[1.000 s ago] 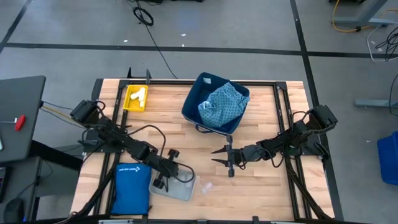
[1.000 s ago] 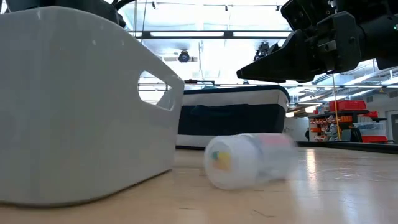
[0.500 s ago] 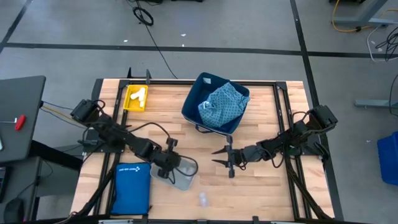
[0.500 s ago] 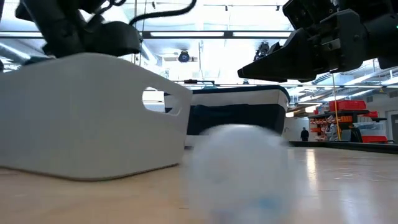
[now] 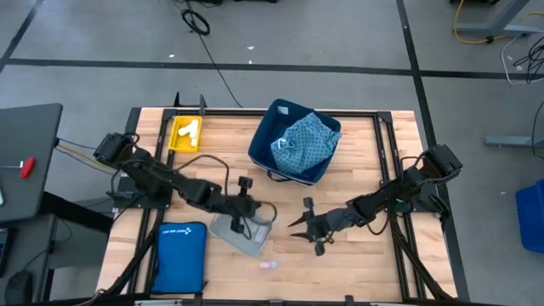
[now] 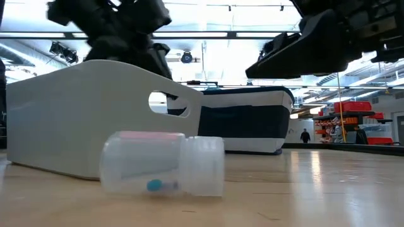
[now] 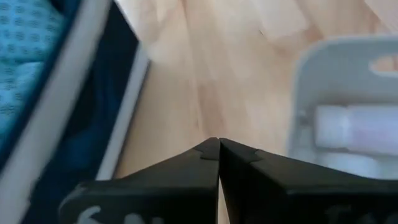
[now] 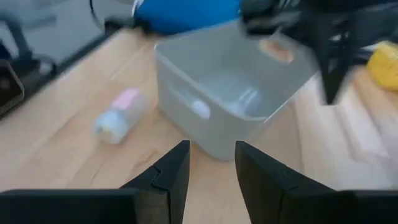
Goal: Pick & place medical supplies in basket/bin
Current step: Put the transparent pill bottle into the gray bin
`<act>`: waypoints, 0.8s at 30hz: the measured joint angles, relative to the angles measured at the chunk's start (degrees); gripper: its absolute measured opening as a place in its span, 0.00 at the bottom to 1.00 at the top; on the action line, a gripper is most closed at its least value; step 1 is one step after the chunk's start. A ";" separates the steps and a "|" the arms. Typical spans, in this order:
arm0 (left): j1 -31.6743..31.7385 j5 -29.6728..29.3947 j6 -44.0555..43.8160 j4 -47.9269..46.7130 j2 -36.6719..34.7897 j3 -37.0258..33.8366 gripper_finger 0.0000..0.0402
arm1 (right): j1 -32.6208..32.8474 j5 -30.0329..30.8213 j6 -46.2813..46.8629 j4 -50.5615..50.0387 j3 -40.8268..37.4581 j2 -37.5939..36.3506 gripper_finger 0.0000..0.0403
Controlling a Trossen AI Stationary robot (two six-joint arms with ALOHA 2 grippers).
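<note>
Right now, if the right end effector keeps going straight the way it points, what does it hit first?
Most likely the grey tray: the right end effector, fingers open, aims at its near wall. The loose vial lies off to one side on the table, probably out of that line. Depth is uncertain.

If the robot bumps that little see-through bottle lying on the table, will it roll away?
Probably. The vial is round and lies on its side on the smooth wooden table, so a nudge would likely roll it. It looks like thin clear plastic, nearly empty, so probably very light.
</note>
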 joint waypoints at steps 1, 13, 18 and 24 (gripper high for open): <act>0.85 1.34 0.33 0.64 -0.42 -0.02 0.00 | 0.00 -0.46 0.29 -3.62 1.60 0.00 0.33; 3.16 17.75 -3.57 0.41 -2.07 -0.01 0.12 | 0.28 -6.39 5.28 -16.16 7.56 0.00 0.45; 3.09 24.57 -3.76 0.59 -2.07 -0.02 0.23 | 0.74 -7.51 8.68 -17.10 7.56 0.00 0.58; 0.71 31.59 -4.65 3.26 -2.07 0.00 0.29 | 2.04 -3.75 8.06 -18.87 7.56 0.00 0.61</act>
